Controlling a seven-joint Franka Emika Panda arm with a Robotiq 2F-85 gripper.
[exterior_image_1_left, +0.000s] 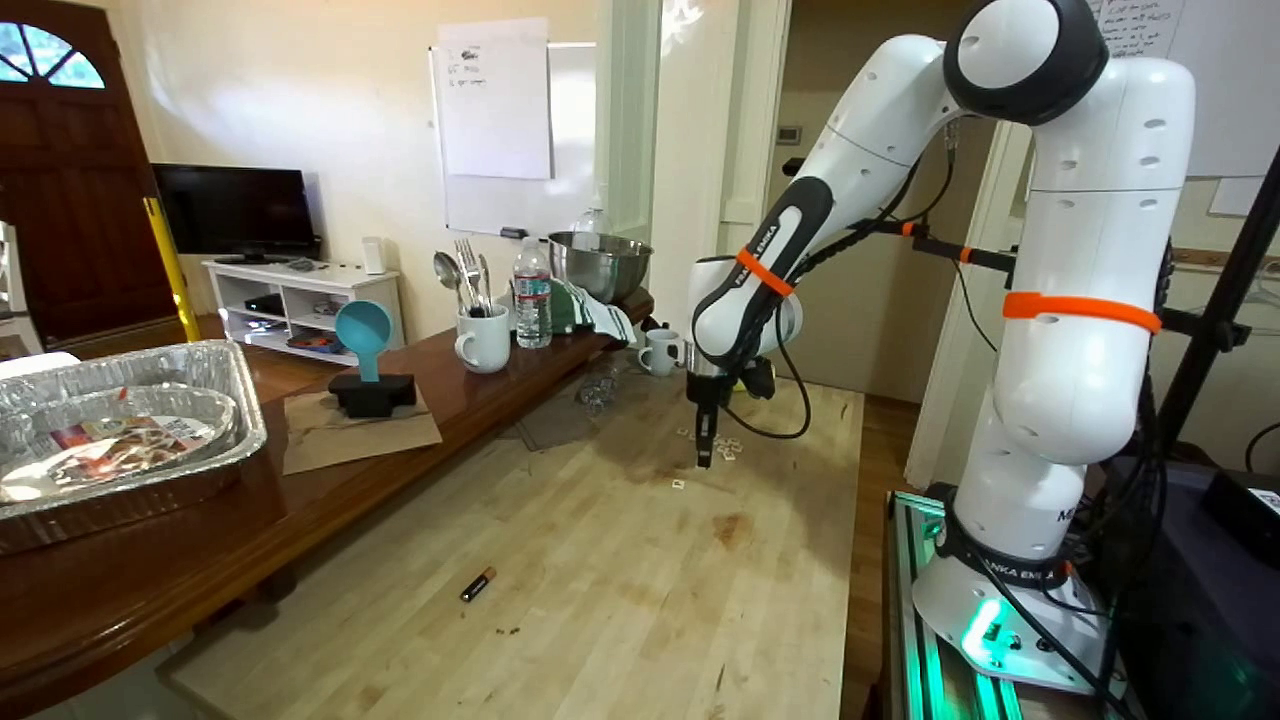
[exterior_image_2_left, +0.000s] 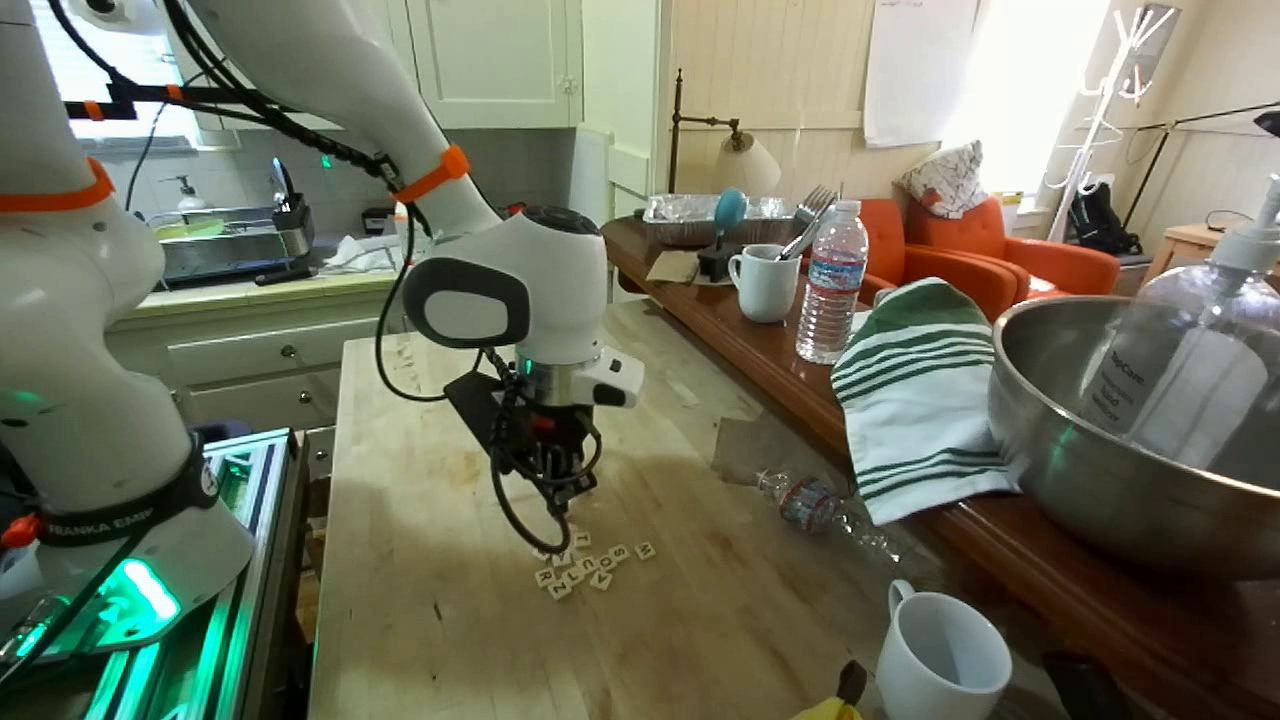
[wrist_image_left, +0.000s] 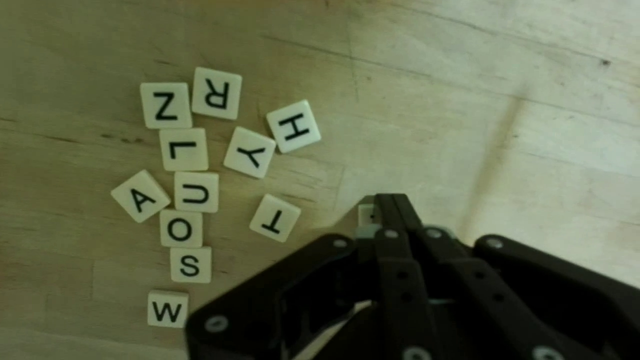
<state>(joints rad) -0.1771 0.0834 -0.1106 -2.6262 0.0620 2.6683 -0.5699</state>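
On the worktop (wrist_image_left: 425, 115), right of the T tile (wrist_image_left: 275, 218) in the wrist view, a half-hidden tile (wrist_image_left: 367, 214) sits by my pressed-together hand (wrist_image_left: 392, 197), so an off-centre push could spin it.

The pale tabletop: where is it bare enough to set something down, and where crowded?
In an exterior view, tabletop between the battery and the edge nearest the robot base is bare but for stains and specks. In the wrist view, a patch right of the H tile, above the shut jaws, is bare. Letter tiles crowd that view's left half.
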